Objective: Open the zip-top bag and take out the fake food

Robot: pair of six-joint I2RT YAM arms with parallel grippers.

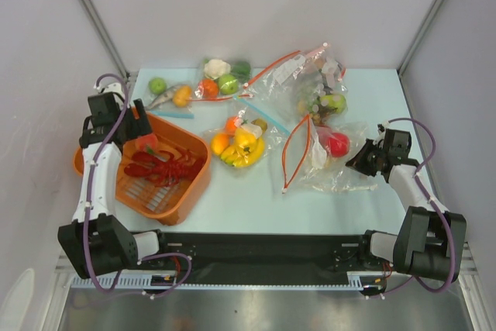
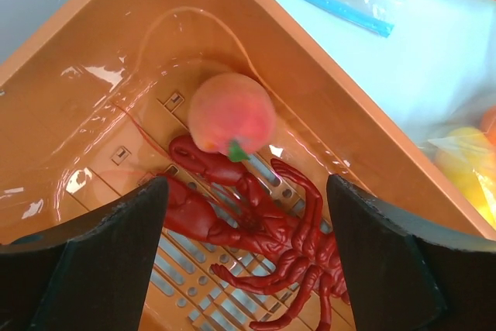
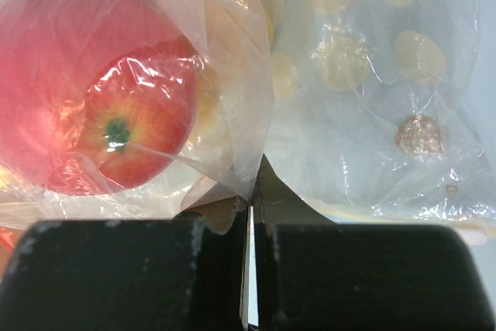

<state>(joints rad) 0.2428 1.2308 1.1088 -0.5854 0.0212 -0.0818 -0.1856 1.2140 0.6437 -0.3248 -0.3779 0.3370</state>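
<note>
An orange basket (image 1: 195, 184) at the left holds a dark-red lobster (image 1: 167, 170) and a peach-coloured fruit (image 1: 149, 143). My left gripper (image 1: 138, 125) hangs open over the basket's back corner. In its wrist view the gripper (image 2: 248, 269) holds nothing, with the lobster (image 2: 260, 226) and the fruit (image 2: 231, 114) lying below it. The zip-top bag (image 1: 314, 162) lies at the right with its orange-red strip spread apart and a red apple (image 1: 337, 143) inside. My right gripper (image 1: 359, 162) is shut on a fold of the bag's plastic (image 3: 256, 114), beside the apple (image 3: 116, 125).
A blue-zip bag with bananas (image 1: 244, 149) lies mid-table. A clear bag with a green apple (image 1: 332, 101) sits behind the zip-top bag. At the back lie a cauliflower (image 1: 217, 67) and green fruits (image 1: 157, 84). Grey walls close in both sides.
</note>
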